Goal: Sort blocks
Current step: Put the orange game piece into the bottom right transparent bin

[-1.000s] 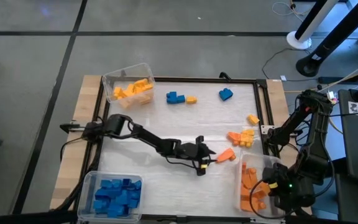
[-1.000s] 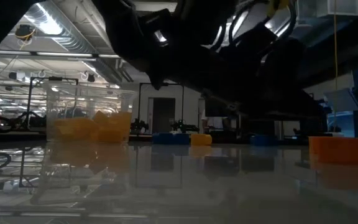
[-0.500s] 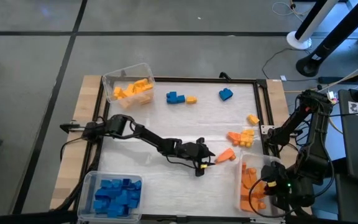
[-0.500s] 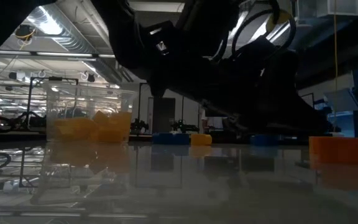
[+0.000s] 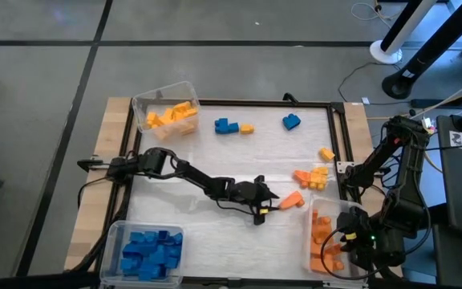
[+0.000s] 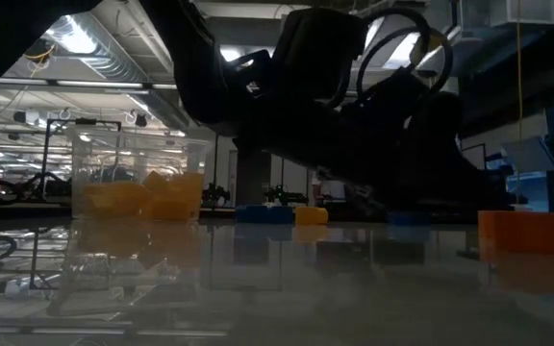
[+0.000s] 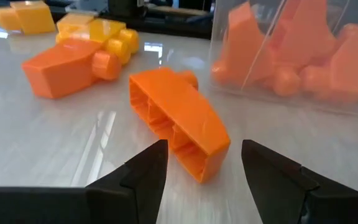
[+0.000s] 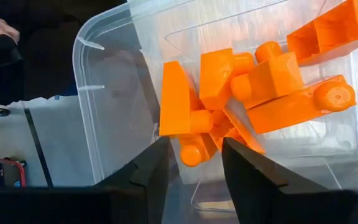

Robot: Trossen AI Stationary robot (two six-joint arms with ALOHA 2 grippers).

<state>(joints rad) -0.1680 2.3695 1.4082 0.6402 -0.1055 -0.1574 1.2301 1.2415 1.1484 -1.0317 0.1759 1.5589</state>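
From above, the left claw (image 5: pixel 273 202) lay low on the glossy white desk (image 5: pixel 215 233) just beside an orange brick (image 5: pixel 293 201), while the right claw (image 5: pixel 342 245) hung over the clear bin (image 5: pixel 313 241) of orange bricks. The left wrist view showed that hollow, ribbed wedge-shaped brick (image 7: pixel 179 121) lying free before parted, empty fingers (image 7: pixel 145 171). The right wrist view showed fingers (image 8: pixel 151 171) apart, empty, above smooth studded bricks (image 8: pixel 253 93) inside the see-through bin (image 8: pixel 104 106).

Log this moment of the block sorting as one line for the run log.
left gripper: fingers open, at loose orange block | right gripper: fingers open, over bin of orange blocks | nothing held
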